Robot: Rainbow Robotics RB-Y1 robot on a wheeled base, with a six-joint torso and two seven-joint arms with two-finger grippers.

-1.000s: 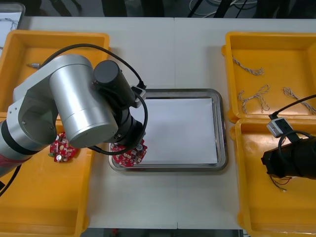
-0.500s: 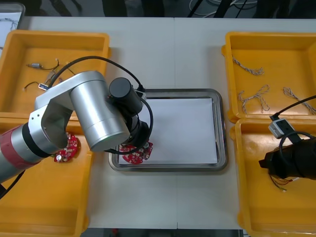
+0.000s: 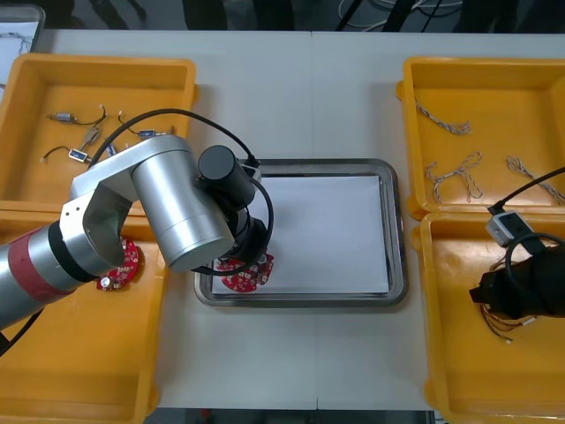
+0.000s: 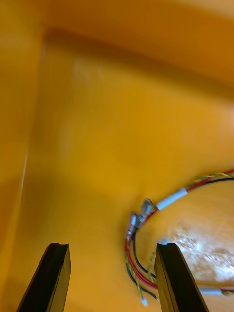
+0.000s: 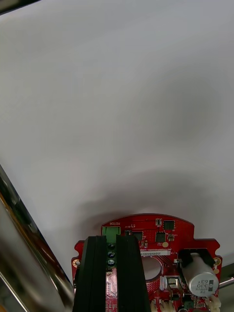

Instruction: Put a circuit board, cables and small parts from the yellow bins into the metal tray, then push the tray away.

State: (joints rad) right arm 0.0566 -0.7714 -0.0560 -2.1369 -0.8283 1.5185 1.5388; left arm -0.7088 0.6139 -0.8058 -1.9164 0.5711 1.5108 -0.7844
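Observation:
My left gripper (image 5: pixel 111 241) is shut on a round red circuit board (image 5: pixel 161 239), its two fingers pinching the board's edge. The board (image 3: pixel 243 276) sits low over the near left corner of the metal tray (image 3: pixel 397 231), which is white inside. The left arm (image 3: pixel 168 208) covers the gripper in the front view. In the near right yellow bin (image 3: pixel 459 380), my right gripper (image 4: pixel 115 278) stands open. A red and yellow cable (image 4: pixel 146 229) curls on the bin floor by one finger (image 4: pixel 175 278), with nothing between the fingers. Under the right arm (image 3: pixel 525 291) that cable (image 3: pixel 503 329) peeks out.
A second red circuit board (image 3: pixel 119 263) lies in the near left bin. The far left bin (image 3: pixel 26 97) holds small metal parts (image 3: pixel 75 155). Several twisted whitish cables (image 3: pixel 455 172) lie in the far right bin.
The left arm lowered the board over the tray's near left corner. The right gripper opened over the cable and drifted slightly right.

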